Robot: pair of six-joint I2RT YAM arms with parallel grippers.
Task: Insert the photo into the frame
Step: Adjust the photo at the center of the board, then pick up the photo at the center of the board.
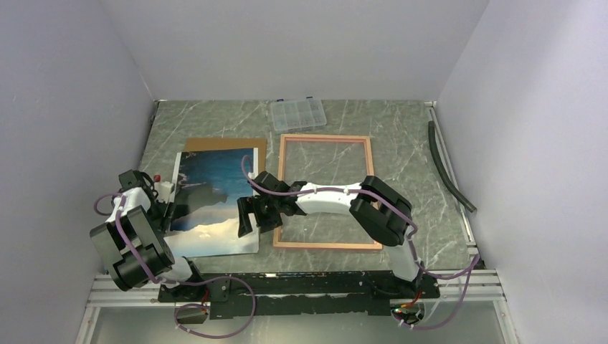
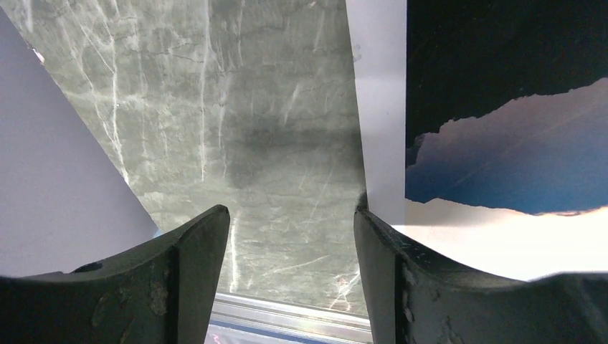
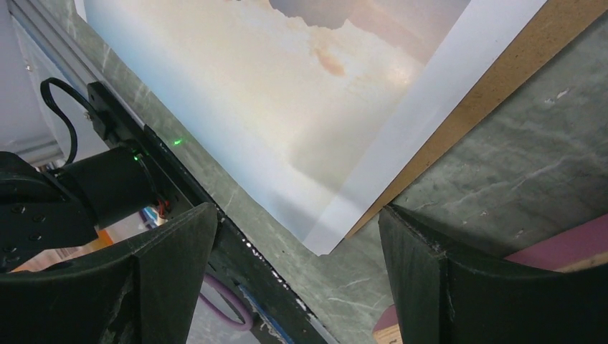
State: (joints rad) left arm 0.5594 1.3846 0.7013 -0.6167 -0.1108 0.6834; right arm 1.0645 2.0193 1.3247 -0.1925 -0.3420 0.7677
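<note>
Lying flat on the grey-green marbled table (image 1: 401,143), the photo (image 1: 215,197), a large thin paper print of blue sea, dark mountains and pale sky with a white margin, sits just left of the frame (image 1: 326,137), a large rectangular one with a thin pink border, and apart from it. Its far end and right side rest on a plain brown backing board (image 1: 226,143).

The left gripper (image 2: 292,215) stands at the print's left edge with its jaws well apart and bare table between them. One jaw is touching or just over the white margin; I can't tell which. The right gripper (image 3: 297,215) hangs over the near right corner, jaws spread wide, holding nothing.

I'd judge the sheet light, limp and rather slick, easy to crease or smudge, and hard to pinch where it hugs the tabletop. The best hold looks like the white margin at that near corner, where the board seems to raise it a little. Two grips would keep it from sagging.
</note>
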